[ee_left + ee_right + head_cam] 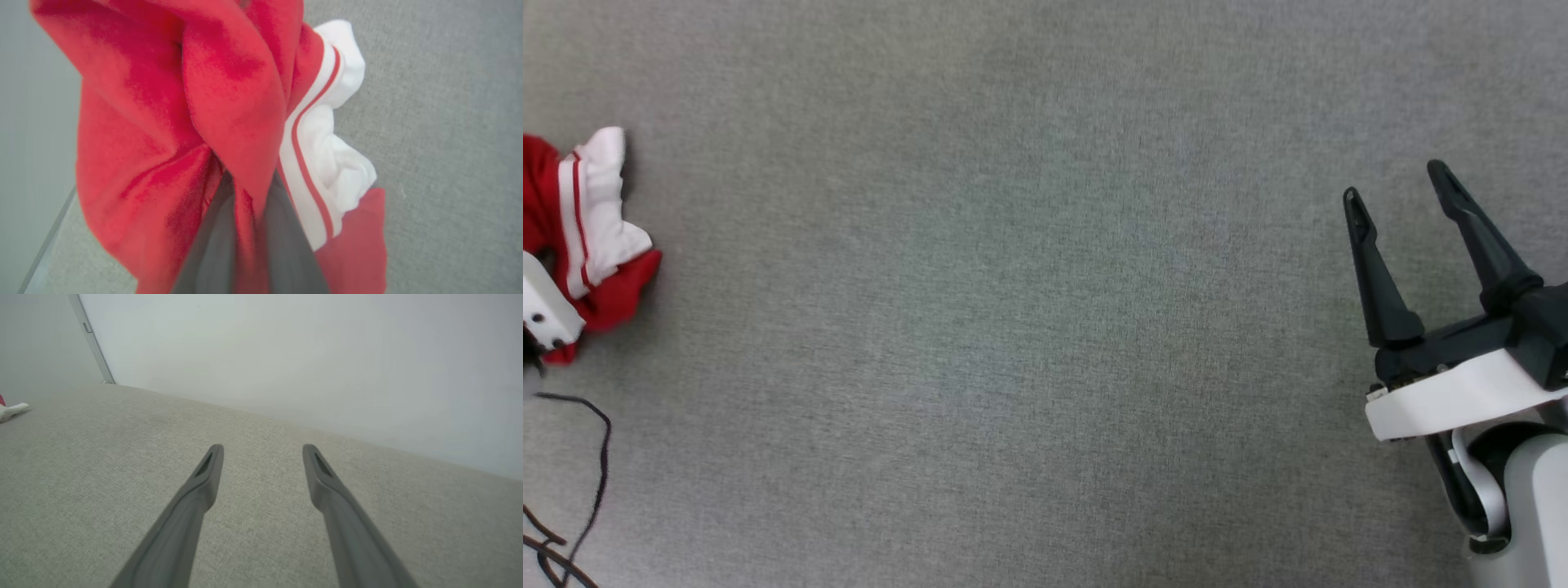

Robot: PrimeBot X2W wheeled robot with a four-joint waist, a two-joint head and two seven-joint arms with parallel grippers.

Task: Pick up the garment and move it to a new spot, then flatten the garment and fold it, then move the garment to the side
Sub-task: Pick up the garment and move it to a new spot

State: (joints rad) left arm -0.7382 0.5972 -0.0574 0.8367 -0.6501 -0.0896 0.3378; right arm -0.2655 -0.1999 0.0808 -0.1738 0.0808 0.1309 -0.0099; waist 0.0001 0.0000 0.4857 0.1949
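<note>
At the bottom of my left wrist view, the fingers [212, 245] of my left gripper [250, 192] are clenched on a red fold of the garment [143, 122]. It bunches up beyond them, with the white striped sleeve to the right. In my head view it shows crumpled at the left edge, over the grey table [1045, 327]. My right gripper [1395, 184], at the lower right, hovers with fingers spread, holding nothing.

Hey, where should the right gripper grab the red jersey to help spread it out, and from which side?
Probably the white striped sleeve, which juts from the bunched garment toward the open right gripper. Come from the robot's right; the left gripper pinches the red body.
</note>
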